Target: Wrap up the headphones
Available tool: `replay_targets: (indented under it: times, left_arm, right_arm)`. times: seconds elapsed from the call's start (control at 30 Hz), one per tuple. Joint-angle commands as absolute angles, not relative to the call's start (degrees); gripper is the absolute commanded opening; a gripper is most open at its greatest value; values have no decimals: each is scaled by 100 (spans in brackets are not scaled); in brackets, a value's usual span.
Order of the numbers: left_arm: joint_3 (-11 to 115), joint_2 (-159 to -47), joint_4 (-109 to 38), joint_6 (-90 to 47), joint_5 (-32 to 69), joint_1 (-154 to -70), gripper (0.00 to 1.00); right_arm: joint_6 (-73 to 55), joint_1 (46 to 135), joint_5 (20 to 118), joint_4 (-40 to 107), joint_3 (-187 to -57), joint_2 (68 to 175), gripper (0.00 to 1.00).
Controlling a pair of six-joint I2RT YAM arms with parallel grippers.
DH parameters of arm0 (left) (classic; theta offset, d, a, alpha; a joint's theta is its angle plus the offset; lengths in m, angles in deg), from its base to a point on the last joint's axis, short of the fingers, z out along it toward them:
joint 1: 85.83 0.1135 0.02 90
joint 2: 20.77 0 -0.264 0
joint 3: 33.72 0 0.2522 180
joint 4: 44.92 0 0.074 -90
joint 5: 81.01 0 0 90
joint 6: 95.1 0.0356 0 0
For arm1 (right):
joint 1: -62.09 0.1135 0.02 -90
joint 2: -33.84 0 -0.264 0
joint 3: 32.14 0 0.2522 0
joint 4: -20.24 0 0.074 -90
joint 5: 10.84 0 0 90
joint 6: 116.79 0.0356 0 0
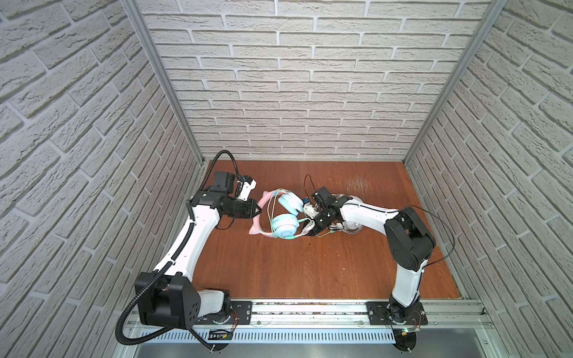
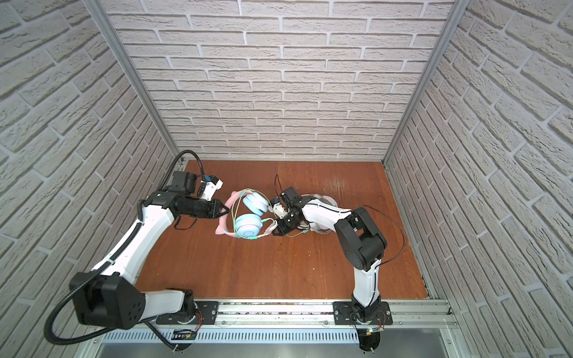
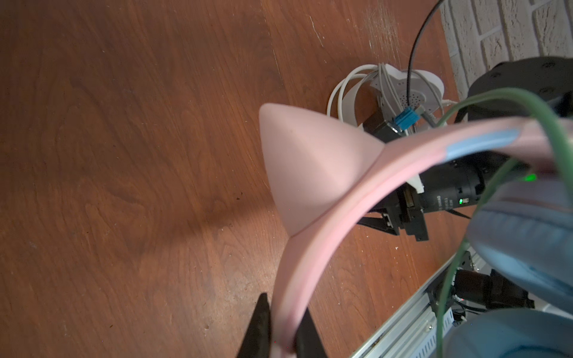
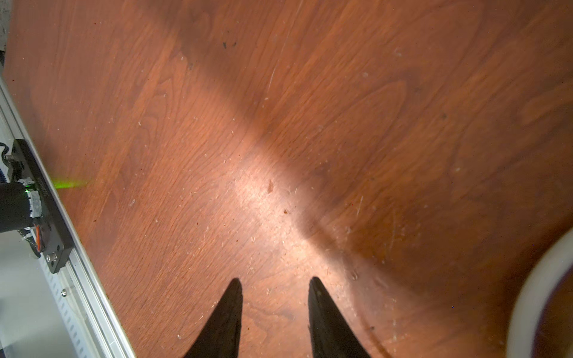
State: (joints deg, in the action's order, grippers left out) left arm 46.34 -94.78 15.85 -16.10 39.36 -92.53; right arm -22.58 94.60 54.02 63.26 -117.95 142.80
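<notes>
The pink cat-ear headphones (image 1: 286, 229) lie mid-table, pale blue earcups to the right and greenish cable (image 1: 273, 201) looped over them. My left gripper (image 1: 259, 211) is shut on their pink headband (image 3: 325, 241), just below one cat ear (image 3: 304, 167). The white headphones (image 3: 403, 90), with their pale cable coiled on them, lie to the right, mostly hidden under my right arm in both top views. My right gripper (image 1: 311, 231) hangs open beside the nearer blue earcup, close to the cable's end. Only bare wood shows between its fingertips (image 4: 275, 280).
The brown wooden table (image 1: 310, 272) is walled by brick-pattern panels on three sides. An aluminium rail (image 1: 310, 310) carrying both arm bases runs along the front edge. A thin black cable (image 1: 223, 227) droops onto the table under my left wrist.
</notes>
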Motion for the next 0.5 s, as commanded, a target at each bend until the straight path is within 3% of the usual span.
replay_targets:
  times: [0.0, 0.47]
  left_arm:
    - [4597, -9271, 1214, -1765, 4362, -9172, 0]
    - [4482, -9208, 1117, -1865, 4316, -8957, 0]
  right_arm:
    - [-2193, 9504, 5442, 6289, -11575, 14153, 40]
    - [-2394, 9570, 5893, 6708, -11278, 14217, 46]
